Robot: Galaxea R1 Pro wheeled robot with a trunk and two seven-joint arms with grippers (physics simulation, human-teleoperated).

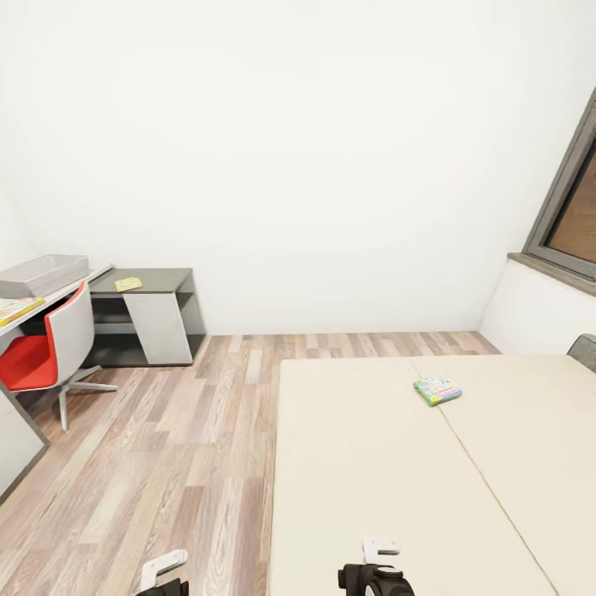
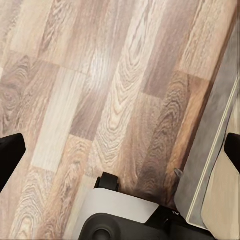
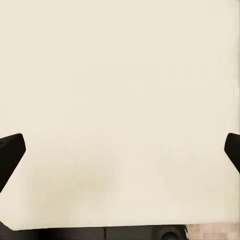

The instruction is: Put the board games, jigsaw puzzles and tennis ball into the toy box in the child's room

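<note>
- Board game box [image 1: 437,389], green-edged with a white, colourful cover, lies flat on the beige mattress of the bed [image 1: 364,463], near the seam between the two mattress halves and toward the far end of the bed.
- Toy box [image 1: 43,275], a shallow light grey bin, sits on the pale top of the table [image 1: 58,296] at the head view's left edge, against the white wall.
- A flat, multicoloured item [image 1: 16,310] rests on the same table top nearer the camera; whether it is a puzzle or a game cannot be told from here.
- A red-seated chair with a white back [image 1: 51,348] stands at the table, partly in front of it.
- Beyond the chair, a lower dark grey desk [image 1: 153,319] with a white panel carries a small yellow flat item [image 1: 128,284].
- Left gripper [image 2: 120,150] hangs over the wood-plank floor [image 2: 100,90] beside the bed's grey frame, fingers spread wide, nothing between them.
- Right gripper [image 3: 120,150] hangs over the plain mattress, fingers likewise spread wide and empty.
- A dark-framed window [image 1: 571,207] shows at the right of the head view.
</note>
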